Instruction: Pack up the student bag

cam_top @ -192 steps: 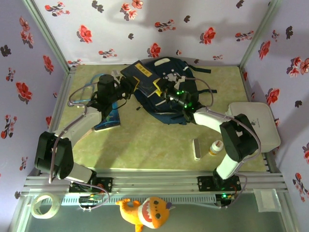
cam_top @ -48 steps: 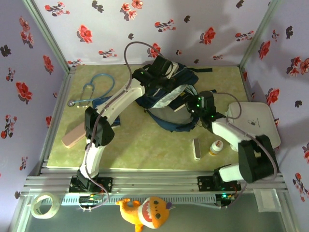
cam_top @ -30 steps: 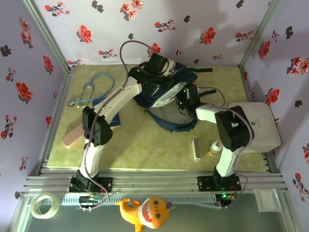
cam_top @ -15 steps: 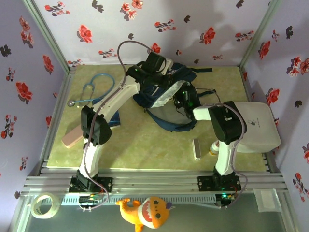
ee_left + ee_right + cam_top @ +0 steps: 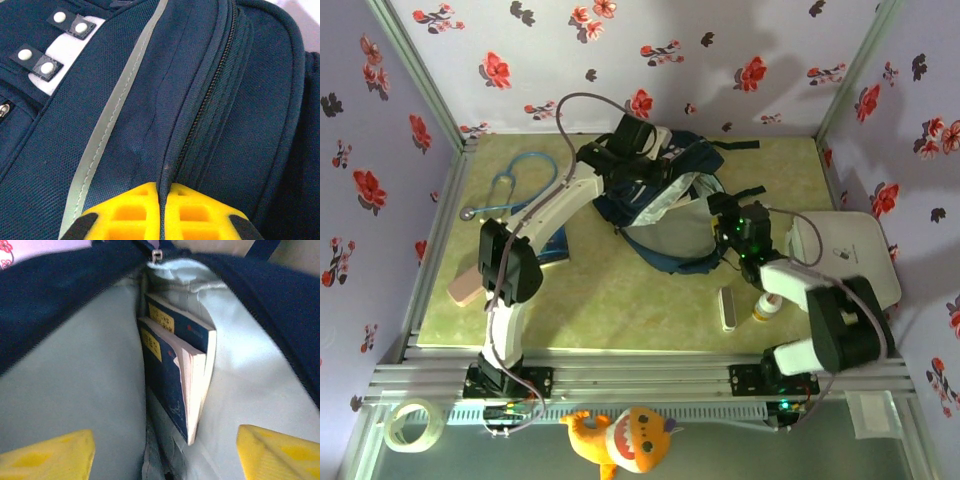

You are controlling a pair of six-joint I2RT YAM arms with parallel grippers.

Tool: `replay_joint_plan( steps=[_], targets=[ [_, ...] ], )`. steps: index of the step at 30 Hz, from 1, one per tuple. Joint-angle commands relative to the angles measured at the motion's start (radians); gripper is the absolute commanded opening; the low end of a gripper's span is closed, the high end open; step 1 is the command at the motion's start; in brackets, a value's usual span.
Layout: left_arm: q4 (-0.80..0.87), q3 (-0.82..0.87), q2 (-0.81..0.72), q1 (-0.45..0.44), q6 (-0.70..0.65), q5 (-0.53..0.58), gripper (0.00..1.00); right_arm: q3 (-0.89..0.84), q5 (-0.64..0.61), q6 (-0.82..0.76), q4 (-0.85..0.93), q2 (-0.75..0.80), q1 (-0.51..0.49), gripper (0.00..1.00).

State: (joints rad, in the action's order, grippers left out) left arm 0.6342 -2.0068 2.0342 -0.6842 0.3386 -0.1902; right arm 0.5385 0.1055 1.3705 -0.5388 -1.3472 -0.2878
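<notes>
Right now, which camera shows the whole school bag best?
The top external view: the student bag lies almost whole on the table, mouth open, pale lining showing. The left wrist view is close on its navy fabric, grey stripe and zip. The right wrist view looks inside, at lining and two blue books standing on edge.

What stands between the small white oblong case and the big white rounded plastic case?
A small yellow bottle with a white cap stands between them; the top external view shows it.

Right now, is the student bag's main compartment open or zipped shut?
Open: the student bag gapes, pale lining exposed, with two blue books standing inside.
</notes>
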Motion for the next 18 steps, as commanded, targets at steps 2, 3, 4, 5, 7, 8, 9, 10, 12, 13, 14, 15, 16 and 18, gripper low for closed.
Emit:
replay_joint_plan(
  steps=[2, 3, 4, 5, 7, 8, 9, 10, 12, 13, 14, 15, 16, 18],
  targets=[
    [-0.109, 0.084, -0.091, 0.021, 0.050, -0.032, 0.11, 0.054, -0.249, -0.135, 0.499, 0.261, 0.004, 0.83],
    [-0.115, 0.109, -0.096, 0.023, 0.055, -0.037, 0.15, 0.072, -0.295, -0.172, 0.572, 0.307, 0.005, 0.85],
    [-0.119, 0.130, -0.101, 0.023, 0.059, -0.042, 0.19, 0.087, -0.323, -0.203, 0.623, 0.342, 0.007, 0.86],
    [-0.124, 0.155, -0.109, 0.024, 0.065, -0.048, 0.26, 0.106, -0.342, -0.236, 0.667, 0.369, 0.006, 0.87],
    [-0.137, 0.203, -0.131, 0.029, 0.079, -0.049, 0.38, 0.148, -0.348, -0.298, 0.723, 0.392, 0.006, 0.89],
    [-0.153, 0.232, -0.143, 0.033, 0.092, -0.049, 0.41, 0.182, -0.341, -0.326, 0.757, 0.391, 0.007, 0.91],
    [-0.173, 0.266, -0.163, 0.040, 0.108, -0.048, 0.45, 0.213, -0.329, -0.348, 0.784, 0.383, 0.007, 0.92],
    [-0.190, 0.300, -0.180, 0.046, 0.122, -0.044, 0.48, 0.231, -0.317, -0.366, 0.795, 0.374, 0.007, 0.92],
    [-0.226, 0.377, -0.219, 0.066, 0.156, -0.029, 0.56, 0.258, -0.284, -0.393, 0.800, 0.354, 0.004, 0.94],
    [-0.233, 0.408, -0.236, 0.075, 0.168, -0.014, 0.59, 0.264, -0.268, -0.399, 0.794, 0.344, 0.003, 0.94],
    [-0.235, 0.444, -0.254, 0.089, 0.179, 0.007, 0.62, 0.272, -0.248, -0.407, 0.786, 0.333, 0.004, 0.94],
    [-0.233, 0.481, -0.277, 0.101, 0.186, 0.032, 0.65, 0.278, -0.227, -0.415, 0.780, 0.322, 0.002, 0.94],
    [-0.226, 0.508, -0.294, 0.114, 0.189, 0.052, 0.68, 0.285, -0.206, -0.421, 0.775, 0.308, 0.002, 0.94],
    [-0.207, 0.583, -0.339, 0.153, 0.200, 0.078, 0.73, 0.294, -0.159, -0.438, 0.753, 0.281, -0.004, 0.94]
  ],
)
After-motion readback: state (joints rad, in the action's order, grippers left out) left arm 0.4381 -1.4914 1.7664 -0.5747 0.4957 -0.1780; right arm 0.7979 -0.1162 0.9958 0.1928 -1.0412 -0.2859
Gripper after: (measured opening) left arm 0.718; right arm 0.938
